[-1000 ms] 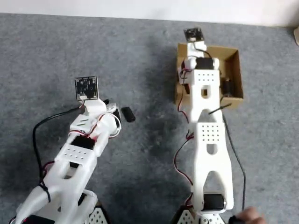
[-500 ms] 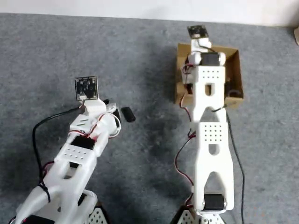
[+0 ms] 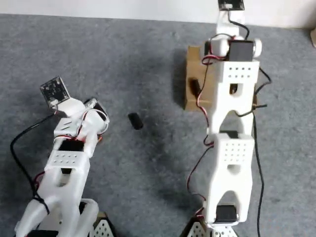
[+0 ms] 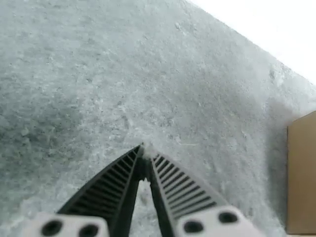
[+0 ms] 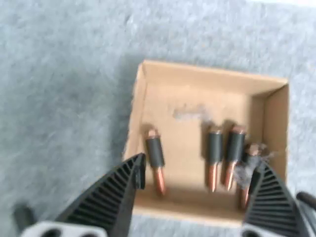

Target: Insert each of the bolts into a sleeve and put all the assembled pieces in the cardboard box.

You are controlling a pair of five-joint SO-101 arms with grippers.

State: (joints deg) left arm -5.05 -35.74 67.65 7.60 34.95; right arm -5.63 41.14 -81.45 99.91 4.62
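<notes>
Right end effector [image 5: 198,168] is hanging wide open and empty above the cardboard box [image 5: 210,74]. Left end effector [image 4: 144,154] is sitting closed on nothing over the tabletop [image 4: 74,74].

Risks: the arm could be shoving the light box, and the loose sleeve [image 3: 135,120] btwn the arms, prob. round, could be rolling off under a pinch.

Box is holding 4 assembled pieces [image 5: 156,154] lying flat, 1 partly hidden.

White perforated arms [image 3: 231,148]; red, black cables [image 3: 189,178]; black ribbed tool fingers [image 4: 121,182].

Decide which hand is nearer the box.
Right. The right hand hangs open above the box; the left hand is shut over bare carpet, well off to its side.
</notes>
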